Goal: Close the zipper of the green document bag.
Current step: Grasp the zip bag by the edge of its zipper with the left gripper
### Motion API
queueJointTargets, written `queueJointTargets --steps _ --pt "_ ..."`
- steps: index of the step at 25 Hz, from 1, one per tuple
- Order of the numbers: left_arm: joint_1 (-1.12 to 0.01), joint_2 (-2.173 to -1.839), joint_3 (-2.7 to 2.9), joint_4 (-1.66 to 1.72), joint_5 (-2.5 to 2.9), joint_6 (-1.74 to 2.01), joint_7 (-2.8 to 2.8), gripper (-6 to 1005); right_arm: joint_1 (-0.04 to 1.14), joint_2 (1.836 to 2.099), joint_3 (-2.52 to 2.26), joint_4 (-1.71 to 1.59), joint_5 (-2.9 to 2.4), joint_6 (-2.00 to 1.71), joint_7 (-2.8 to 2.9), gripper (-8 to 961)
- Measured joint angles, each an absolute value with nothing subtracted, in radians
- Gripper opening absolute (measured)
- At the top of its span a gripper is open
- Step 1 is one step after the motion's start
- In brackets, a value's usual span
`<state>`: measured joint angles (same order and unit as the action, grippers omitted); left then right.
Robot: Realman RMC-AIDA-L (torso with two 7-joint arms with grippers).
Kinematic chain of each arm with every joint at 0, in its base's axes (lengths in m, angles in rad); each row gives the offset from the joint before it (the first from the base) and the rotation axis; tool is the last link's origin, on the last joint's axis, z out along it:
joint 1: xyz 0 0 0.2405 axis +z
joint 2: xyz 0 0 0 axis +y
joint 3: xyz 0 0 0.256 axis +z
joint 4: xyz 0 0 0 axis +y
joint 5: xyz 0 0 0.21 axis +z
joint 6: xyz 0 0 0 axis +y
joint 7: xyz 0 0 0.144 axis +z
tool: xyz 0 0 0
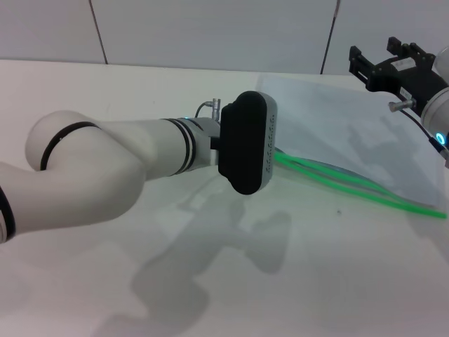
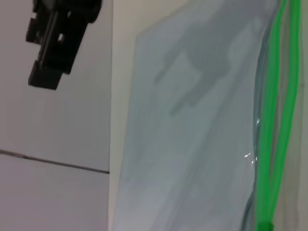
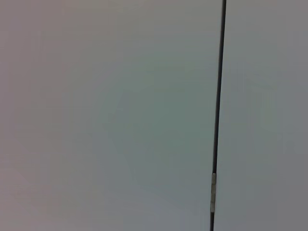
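The green document bag [image 1: 351,133] lies flat on the white table at the right, translucent pale grey-blue. Its zipper [image 1: 358,186] runs along the near long edge as two bright green strands that stand apart. In the left wrist view the bag [image 2: 192,125] fills only the right part of the picture, and the zipper strands [image 2: 272,120] meet at a small green slider [image 2: 264,226]. My left arm reaches across the table, and its black wrist end [image 1: 245,140] hangs over the zipper's left end and hides it. My right gripper [image 1: 361,64] hovers above the bag's far right corner.
The table runs back to a pale panelled wall. The right gripper [image 2: 45,77] also shows farther off in the left wrist view. The right wrist view shows only wall with a dark seam [image 3: 217,115].
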<state>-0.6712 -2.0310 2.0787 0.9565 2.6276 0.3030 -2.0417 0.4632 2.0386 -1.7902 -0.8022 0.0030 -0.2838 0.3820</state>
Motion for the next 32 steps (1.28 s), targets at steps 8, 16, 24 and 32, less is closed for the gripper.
queueJointTargets --steps 8,16,24,32 --pt "-0.678 -2.031 2.095 0.930 2.628 0.265 -2.042 631 0.463 2.040 -1.790 -0.806 0.003 -0.284 0.383 728" --pt "-0.700 -2.032 2.114 0.882 2.625 0.216 -2.042 592 0.463 2.039 -1.792 -0.808 0.003 -0.284 0.394 725" --pt "-0.703 -2.033 2.123 0.873 2.625 0.189 -2.042 532 0.463 2.039 -1.797 -0.810 0.003 -0.284 0.396 723" --pt "-0.722 -2.033 2.141 0.844 2.600 0.179 -2.043 508 0.463 2.039 -1.798 -0.810 0.003 -0.284 0.396 721"
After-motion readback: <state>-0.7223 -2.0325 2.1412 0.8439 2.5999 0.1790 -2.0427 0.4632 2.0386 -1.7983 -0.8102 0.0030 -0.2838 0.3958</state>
